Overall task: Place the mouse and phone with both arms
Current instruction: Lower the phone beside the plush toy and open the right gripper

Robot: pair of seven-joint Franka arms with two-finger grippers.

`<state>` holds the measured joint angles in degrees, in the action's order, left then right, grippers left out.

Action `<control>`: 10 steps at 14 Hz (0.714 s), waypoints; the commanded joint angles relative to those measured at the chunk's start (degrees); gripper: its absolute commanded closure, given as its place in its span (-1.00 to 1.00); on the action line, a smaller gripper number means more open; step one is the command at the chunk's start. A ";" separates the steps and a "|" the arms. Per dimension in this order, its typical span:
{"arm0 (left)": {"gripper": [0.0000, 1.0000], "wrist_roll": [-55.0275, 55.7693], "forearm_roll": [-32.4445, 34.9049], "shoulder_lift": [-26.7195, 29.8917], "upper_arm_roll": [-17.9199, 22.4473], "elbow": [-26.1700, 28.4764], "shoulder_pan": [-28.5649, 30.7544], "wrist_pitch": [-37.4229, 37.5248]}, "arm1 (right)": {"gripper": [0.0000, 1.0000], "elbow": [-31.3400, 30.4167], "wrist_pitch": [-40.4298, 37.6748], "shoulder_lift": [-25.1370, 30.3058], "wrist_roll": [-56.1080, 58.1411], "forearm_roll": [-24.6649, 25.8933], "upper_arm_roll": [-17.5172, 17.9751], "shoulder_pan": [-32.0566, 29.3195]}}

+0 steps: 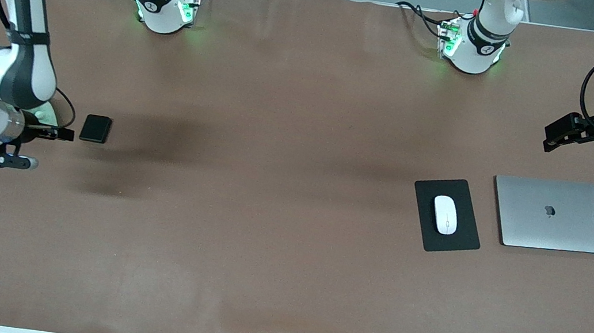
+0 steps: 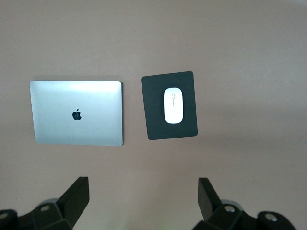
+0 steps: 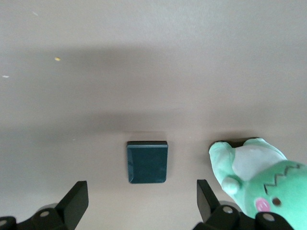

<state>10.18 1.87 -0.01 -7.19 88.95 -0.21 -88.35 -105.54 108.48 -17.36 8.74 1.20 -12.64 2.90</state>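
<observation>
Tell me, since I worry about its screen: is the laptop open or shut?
Shut. The laptop lies flat on the table beside the mouse pad, lid down, logo facing up.

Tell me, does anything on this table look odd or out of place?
One thing: a green plush toy lies beside the phone at the right arm's end, odd among the desk gear. It is mostly hidden under the right arm in the front view. The mouse pad also sits slightly askew to the laptop.

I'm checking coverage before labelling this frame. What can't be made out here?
- Green plush toy: cut off by the right wrist view's edge; in the front view the right arm covers it.
- Right gripper: mostly under its own wrist in the front view.
- Laptop: closed, screen unseen.
</observation>
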 commanded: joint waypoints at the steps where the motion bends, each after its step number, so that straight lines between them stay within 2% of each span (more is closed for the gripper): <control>1: -1.00 -1.57 -1.08 0.88 0.42 0.70 -0.14 -0.33 | -1.00 2.52 -4.84 3.90 1.89 -1.46 0.25 -0.09; 4: -1.00 -1.57 -1.08 0.88 0.42 0.70 -0.23 -0.33 | -1.00 9.80 -12.49 4.00 6.10 -3.73 1.83 -0.70; 8: -1.00 -1.57 -1.08 0.88 0.42 0.70 -0.14 -0.33 | -1.00 20.52 -20.04 2.16 5.85 -3.04 3.33 -1.75; 10: -1.00 -1.57 -1.08 0.88 0.42 0.70 -0.05 -0.33 | -1.00 23.17 -22.43 2.41 5.84 -2.96 3.15 -1.93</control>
<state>10.17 1.87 -0.01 -7.19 88.95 -0.21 -88.36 -87.04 89.00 -13.26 13.58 -1.32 -10.24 2.58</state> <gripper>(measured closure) 0.000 0.000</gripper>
